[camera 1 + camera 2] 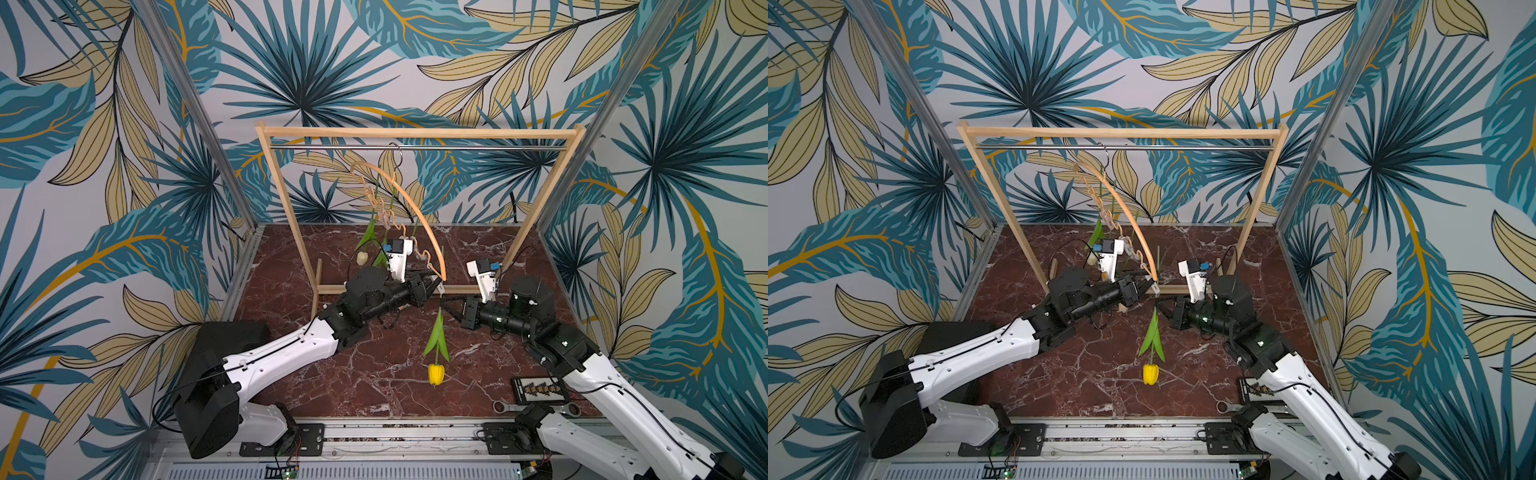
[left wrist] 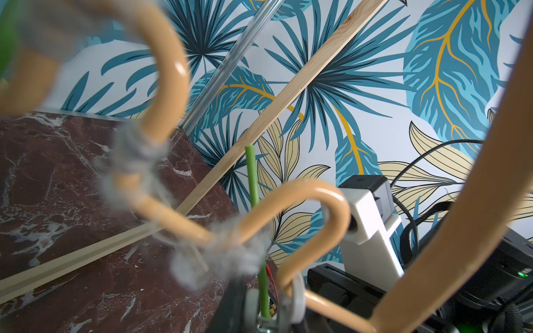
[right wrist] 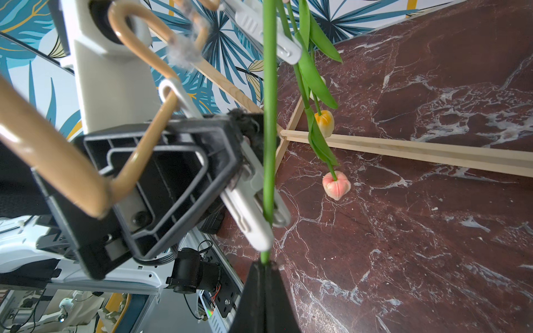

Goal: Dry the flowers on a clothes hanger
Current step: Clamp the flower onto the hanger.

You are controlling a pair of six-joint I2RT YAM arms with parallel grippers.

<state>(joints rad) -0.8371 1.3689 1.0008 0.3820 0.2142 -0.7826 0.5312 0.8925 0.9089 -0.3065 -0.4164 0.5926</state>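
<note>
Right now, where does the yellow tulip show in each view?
Top view: yellow tulip head down, centre foreground.
Top view: centre foreground too.
Left wrist: only its stem, behind the hanger's wavy bar.
Right wrist: only its stem, at a white clip.
Shared landmark: the hanger.

I count four tulips, yellow tulip [image 1: 436, 374], cream tulip [image 1: 362, 258], orange tulip [image 3: 325, 122], pink tulip [image 3: 336, 186], one hanger [image 3: 46, 152], one rack [image 1: 415, 133], at least two white pegs [image 3: 251, 24] [image 3: 251, 222], my two pincers [image 1: 434, 286] [image 1: 446, 305].

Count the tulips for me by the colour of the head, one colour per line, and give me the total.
cream tulip: 1
orange-yellow tulip: 1
pink tulip: 1
bright yellow tulip: 1
Total: 4
</note>
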